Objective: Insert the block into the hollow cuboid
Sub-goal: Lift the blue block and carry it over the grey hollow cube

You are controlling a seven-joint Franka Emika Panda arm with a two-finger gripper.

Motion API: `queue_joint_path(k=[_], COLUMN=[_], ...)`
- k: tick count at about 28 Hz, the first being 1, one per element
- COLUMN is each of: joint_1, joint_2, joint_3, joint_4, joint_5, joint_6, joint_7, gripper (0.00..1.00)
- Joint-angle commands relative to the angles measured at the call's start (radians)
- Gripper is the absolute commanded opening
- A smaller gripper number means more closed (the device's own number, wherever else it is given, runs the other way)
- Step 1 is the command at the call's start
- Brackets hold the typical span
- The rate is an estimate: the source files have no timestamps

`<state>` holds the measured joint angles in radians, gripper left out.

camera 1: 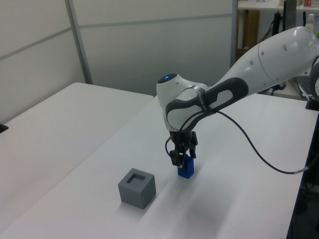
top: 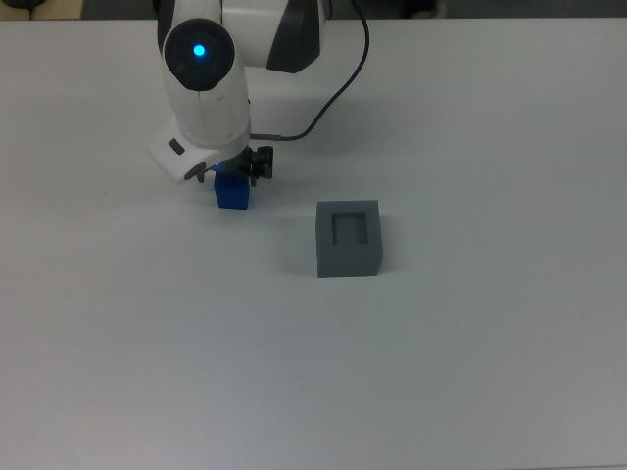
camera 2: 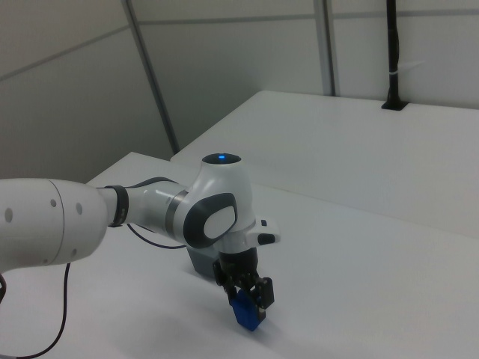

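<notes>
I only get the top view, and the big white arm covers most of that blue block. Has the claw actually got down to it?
Observer: Yes. In the left view the gripper is down at the block, with a finger on either side of its upper part.
Operator: So is the block in the air?
Observer: No. The left view shows it sitting flat on the table, not lifted.

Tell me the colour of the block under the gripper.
Bright blue block, clearest in the left view.
</notes>
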<state>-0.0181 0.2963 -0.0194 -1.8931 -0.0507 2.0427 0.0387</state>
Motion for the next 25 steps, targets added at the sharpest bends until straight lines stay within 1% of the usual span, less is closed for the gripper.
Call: queue_joint_path(k=[1, 4, 7, 8, 11, 12, 15, 17, 19, 21, 22, 25], joint_1=[0.006, 0.006, 0.006, 0.007, 0.006, 0.006, 0.006, 0.007, 0.009, 0.017, 0.038, 0.076], joint_2=[-0.014, -0.014, -0.022, -0.025, -0.046, -0.051, -0.048, -0.042, -0.042, -0.039, -0.031, -0.008], joint_3=[0.015, 0.015, 0.015, 0.015, 0.013, 0.012, 0.012, 0.015, 0.021, 0.036, 0.039, 0.038], joint_4=[0.000, 0.002, 0.015, 0.020, 0.067, 0.107, 0.184, 0.236, 0.256, 0.275, 0.301, 0.333], joint_5=[-0.017, -0.017, -0.017, -0.017, -0.017, -0.017, -0.018, -0.015, -0.014, -0.015, -0.020, -0.024], joint_6=[-0.004, -0.006, -0.025, -0.044, -0.116, -0.174, -0.248, -0.260, -0.260, -0.257, -0.254, -0.250], joint_7=[0.040, 0.047, 0.053, 0.053, 0.049, 0.041, 0.036, 0.033, 0.032, 0.032, 0.030, 0.020], gripper=[0.41, 0.26, 0.15, 0.15, 0.15, 0.15, 0.15, 0.16, 0.16, 0.16, 0.16, 0.16])
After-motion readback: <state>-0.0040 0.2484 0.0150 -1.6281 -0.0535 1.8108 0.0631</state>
